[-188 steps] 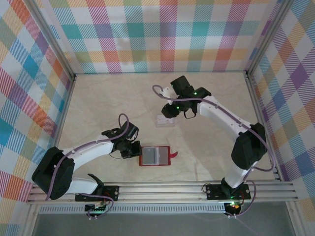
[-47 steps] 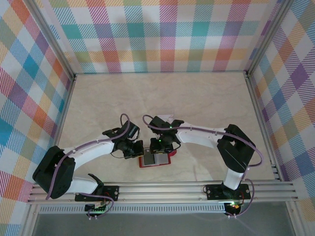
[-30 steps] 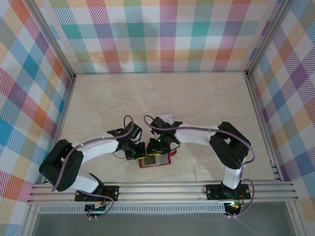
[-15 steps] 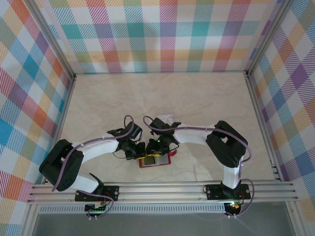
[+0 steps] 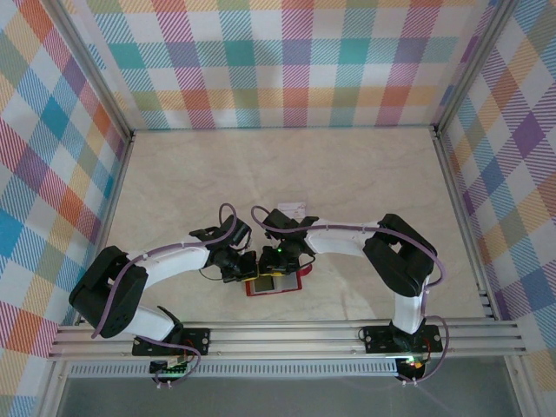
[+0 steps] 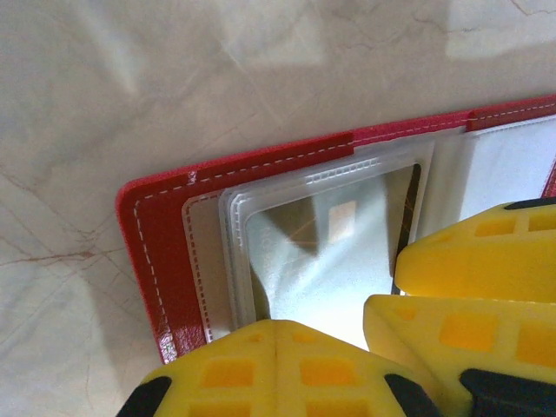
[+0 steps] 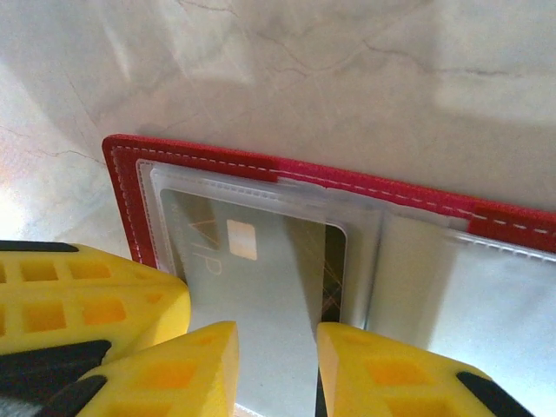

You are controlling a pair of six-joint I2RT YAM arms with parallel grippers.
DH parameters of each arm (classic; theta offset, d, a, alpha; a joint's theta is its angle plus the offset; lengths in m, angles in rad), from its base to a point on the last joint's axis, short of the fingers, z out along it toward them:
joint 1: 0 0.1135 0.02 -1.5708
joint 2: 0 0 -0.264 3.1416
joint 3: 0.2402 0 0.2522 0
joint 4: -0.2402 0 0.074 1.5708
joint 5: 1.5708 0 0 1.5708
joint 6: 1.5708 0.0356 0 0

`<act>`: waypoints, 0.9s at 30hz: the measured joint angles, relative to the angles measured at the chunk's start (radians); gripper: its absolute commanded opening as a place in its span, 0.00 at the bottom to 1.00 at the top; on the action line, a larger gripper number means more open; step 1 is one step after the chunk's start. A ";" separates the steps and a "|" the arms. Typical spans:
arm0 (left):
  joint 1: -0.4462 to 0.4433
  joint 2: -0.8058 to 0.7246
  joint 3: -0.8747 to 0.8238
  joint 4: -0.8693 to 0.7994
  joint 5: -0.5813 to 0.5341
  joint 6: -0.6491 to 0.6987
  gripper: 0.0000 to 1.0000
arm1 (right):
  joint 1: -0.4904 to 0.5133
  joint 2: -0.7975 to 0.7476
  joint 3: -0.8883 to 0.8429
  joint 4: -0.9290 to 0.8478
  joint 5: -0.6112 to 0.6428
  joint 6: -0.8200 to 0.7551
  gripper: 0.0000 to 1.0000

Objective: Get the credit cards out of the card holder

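The card holder lies open at lower centre. Left gripper, clenched, pins its edge. Right gripper, jaws parted, rests over a credit card seated in its clear pocket. Extraction not yet done.
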 measured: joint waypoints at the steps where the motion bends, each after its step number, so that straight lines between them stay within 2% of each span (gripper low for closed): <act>1: 0.000 0.000 0.000 0.000 0.000 0.000 0.02 | 0.000 0.000 0.001 -0.004 0.003 -0.002 0.32; 12: 0.000 0.000 0.000 0.000 -0.003 0.000 0.03 | -0.001 -0.005 0.007 -0.071 0.053 -0.011 0.32; 22: 0.000 -0.012 0.001 -0.014 -0.024 0.001 0.06 | -0.001 -0.037 0.006 -0.067 0.051 -0.015 0.23; 27: 0.000 -0.041 0.001 -0.051 -0.060 0.000 0.07 | -0.001 -0.037 -0.010 -0.040 0.038 -0.014 0.25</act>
